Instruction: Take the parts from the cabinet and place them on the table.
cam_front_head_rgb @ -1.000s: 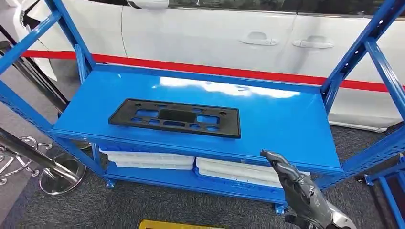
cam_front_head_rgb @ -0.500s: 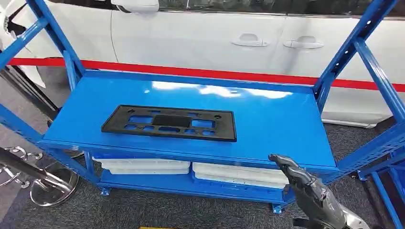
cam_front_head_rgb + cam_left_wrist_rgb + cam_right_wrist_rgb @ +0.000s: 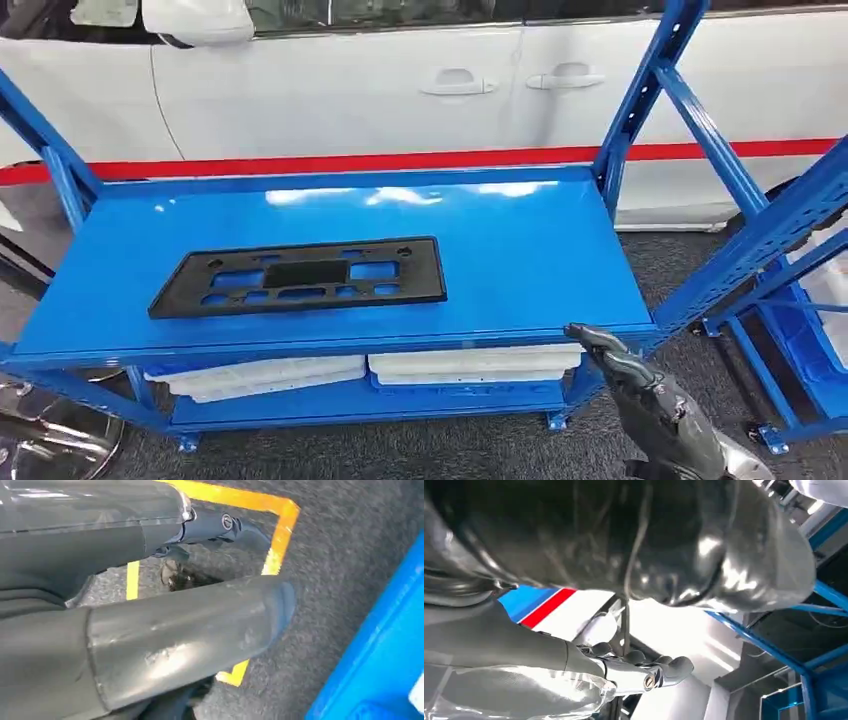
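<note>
On the blue metal cabinet's top shelf [image 3: 520, 250], a flat black slotted plastic panel [image 3: 300, 277] is lying while the empty right hand [image 3: 640, 400], fingers apart, is hovering beside the front edge.

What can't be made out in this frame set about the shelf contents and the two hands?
- White trays on the lower shelf, head view: the blue top shelf hides all but their front edges, so their contents cannot be told.
- Right hand, head view: wrist cut off by the bottom edge.
- Left hand, left wrist view: thick thumb blocks the fingers.
- Black plate: small holes too small to tell.
</note>
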Controlling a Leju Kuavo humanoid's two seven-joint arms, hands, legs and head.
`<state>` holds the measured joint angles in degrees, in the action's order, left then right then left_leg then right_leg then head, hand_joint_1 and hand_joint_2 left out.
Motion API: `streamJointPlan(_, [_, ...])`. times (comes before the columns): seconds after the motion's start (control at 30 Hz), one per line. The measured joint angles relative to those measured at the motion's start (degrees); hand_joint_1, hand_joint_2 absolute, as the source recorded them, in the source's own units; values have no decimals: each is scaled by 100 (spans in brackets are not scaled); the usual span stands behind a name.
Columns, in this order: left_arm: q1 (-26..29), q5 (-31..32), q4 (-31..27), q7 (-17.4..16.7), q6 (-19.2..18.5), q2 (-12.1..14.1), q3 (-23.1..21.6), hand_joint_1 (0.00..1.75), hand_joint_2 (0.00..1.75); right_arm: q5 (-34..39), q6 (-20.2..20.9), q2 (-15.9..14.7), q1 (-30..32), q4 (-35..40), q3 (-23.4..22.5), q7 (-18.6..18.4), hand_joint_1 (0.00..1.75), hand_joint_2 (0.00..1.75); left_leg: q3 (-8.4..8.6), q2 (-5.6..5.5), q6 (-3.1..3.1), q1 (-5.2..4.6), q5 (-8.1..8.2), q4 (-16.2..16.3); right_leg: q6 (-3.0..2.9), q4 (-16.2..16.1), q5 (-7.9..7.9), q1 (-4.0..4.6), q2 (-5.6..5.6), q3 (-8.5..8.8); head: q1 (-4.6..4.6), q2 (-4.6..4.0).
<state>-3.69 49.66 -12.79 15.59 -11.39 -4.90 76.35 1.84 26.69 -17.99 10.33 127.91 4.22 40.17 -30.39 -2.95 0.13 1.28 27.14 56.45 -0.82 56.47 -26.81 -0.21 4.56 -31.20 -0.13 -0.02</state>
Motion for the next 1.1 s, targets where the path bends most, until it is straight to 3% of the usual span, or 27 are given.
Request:
streamJointPlan(0.07, [-10, 7, 2, -2, -2, 0, 0, 0, 0, -2, 0, 0, 14, 0, 0, 0, 0, 0, -4, 71, 60, -42, 6, -2, 82, -20, 19, -32, 89, -13, 2, 0])
streamJointPlan(0.1, [-19, 5, 2, -2, 0, 0, 0, 0, 0, -2, 0, -2, 14, 2, 0, 0, 0, 0, 14, 122, 108, -4, -24, -47, 117, -8, 3, -31, 120, -23, 0, 0])
streamJointPlan(0.13, [-29, 5, 2, 0, -2, -2, 0, 0, 0, 0, 0, -2, 22, 2, -7, 0, 0, 0, 29, 189, 147, -1, -31, -58, 140, 106, -78, -35, -115, -39, 6, 0])
streamJointPlan(0.17, [-30, 7, 2, 0, -2, -2, 0, 0, 0, 0, 0, -4, 5, 2, -7, 0, 0, 0, 31, 234, 192, -5, -19, -57, 171, 402, -281, -24, -318, -186, 4, 0])
streamJointPlan(0.23, [-10, 5, 2, 2, 0, 2, 0, 0, 0, 0, 0, -2, 9, 2, -9, 0, 0, 0, 27, 351, 215, -21, -5, -55, 223, 1382, -757, -50, -407, -682, 4, 0])
streamJointPlan(0.27, [-2, 2, 2, 0, 0, 7, 0, 0, 0, 0, 0, -2, 12, 2, -9, 0, 0, 0, 28, 406, 225, -28, 5, -53, 235, 1777, -877, -59, -413, -891, 4, 0])
streamJointPlan(0.3, [0, -2, 2, 0, 0, 9, 0, 0, 0, 0, 0, -2, 17, 2, -9, 0, 0, 0, 38, 465, 224, -34, 16, -53, 241, 1943, -855, -64, -420, -992, 4, 0])
streamJointPlan(0.33, [-4, -2, 2, 0, 0, 9, 0, 0, 0, 0, 0, -2, 19, 2, -9, 0, 0, 0, 57, 511, 218, -36, 31, -53, 234, 1812, -697, -62, -425, -945, 4, 0])
streamJointPlan(0.4, [-15, 0, 2, 0, -2, 9, 0, 0, 0, 0, 0, -2, 19, 2, -9, 0, 0, 0, 121, 593, 203, -50, 72, -53, 177, 976, -183, -45, -469, -533, 4, 0])
streamJointPlan(0.43, [-18, 5, 4, 0, -2, 4, 0, 0, 0, 0, 0, -2, 17, 2, -9, 0, 0, 0, 167, 638, 191, -55, 99, -56, 98, 382, 83, -3, -598, -223, 4, 0])
streamJointPlan(0.47, [-20, 5, 11, 0, -2, -13, 0, 0, 0, 0, 0, -2, 8, 2, -9, 0, 0, 0, 189, 671, 164, -72, 125, -54, 35, 103, 50, 54, -812, -91, 4, 0])
streamJointPlan(0.5, [-27, 5, 11, 0, -2, -15, 0, 0, 0, -2, 0, -2, 1, 2, -9, -4, 0, 0, 179, 693, 123, -101, 154, -31, 18, 40, 30, 78, -809, -78, 4, 0])
streamJointPlan(0.6, [-39, 5, 11, 0, -2, -15, 0, 0, 0, 0, 0, -4, 19, 4, -15, 0, 0, 0, 247, 877, 46, -102, 172, -84, -34, 24, 35, 81, -634, -96, 4, 0])
streamJointPlan(0.63, [-45, 5, 11, 2, -2, -13, -2, 0, 0, 0, 0, -2, 22, 18, -17, -2, 0, 0, 259, 820, 12, -95, 245, -70, -69, -66, 79, -19, -591, -25, 2, 0])
streamJointPlan(0.67, [-52, 5, 11, 6, -2, -7, 0, 0, 0, 4, 0, -2, 10, 24, -17, 4, 0, 0, 198, 600, -4, -90, 386, 133, -86, -84, 85, -13, -551, -15, -2, 0])
streamJointPlan(0.7, [-60, 5, 11, 4, -2, -7, -2, 0, 0, 4, 0, -2, 0, 28, -17, 4, 0, 0, 22, 450, -16, -71, 606, 521, -96, -78, 85, -14, -521, -21, -2, 0])
streamJointPlan(0.77, [-36, 7, 11, 2, -2, -9, 0, 0, 0, -2, 2, -2, 16, 22, -17, -7, 0, 0, -467, 341, -50, -58, 1007, 1492, -118, -64, 70, -1, -426, -24, -2, 0])
streamJointPlan(0.8, [-24, 7, 11, 4, -2, -9, -2, 0, 0, -2, 2, -2, 15, 20, -17, -7, 0, 0, -620, 341, -60, -58, 1040, 1750, -119, -60, 67, 1, -373, -23, 0, 0])
streamJointPlan(0.83, [-11, 7, 11, 2, -2, -7, 0, 0, 0, -2, 2, -2, 17, 20, -18, -7, 0, 0, -661, 340, -65, -58, 928, 1749, -116, -48, 60, 0, -311, -19, -2, 0])
streamJointPlan(0.87, [-10, 5, 11, 2, 0, -7, 0, 0, 0, -2, 2, -2, 16, 20, -17, -7, 0, 0, -573, 339, -62, -56, 673, 1462, -105, -34, 45, -1, -253, -9, -2, 0])
streamJointPlan(0.93, [-13, 5, 11, 2, 0, 2, 0, 0, 0, -2, 2, -2, 16, 20, -17, -7, 0, 0, -145, 284, -38, -49, 61, 433, -70, -17, 12, -8, -163, 41, 0, 0])
streamJointPlan(0.97, [-10, 5, 11, 2, 0, 9, 0, 0, 0, -2, 2, -2, 16, 20, -17, -7, 0, 0, -2, 160, -7, -45, 4, 98, -47, -17, -4, -8, -131, 47, 0, 0])
streamJointPlan(1.0, [-15, 5, 11, 4, 0, 7, 0, 0, 0, -2, 2, -2, 3, 20, -17, -4, 0, 0, 33, 117, 0, -48, 37, -33, -21, 39, -16, 25, -85, 14, 2, 0])
streamJointPlan(1.1, [-30, 7, 13, -2, 0, 7, 0, 0, 0, -2, 2, -2, 21, 20, -17, -4, 0, 0, 20, 174, 93, -84, 31, 12, 76, 11, 18, -9, -9, -25, 0, 0])
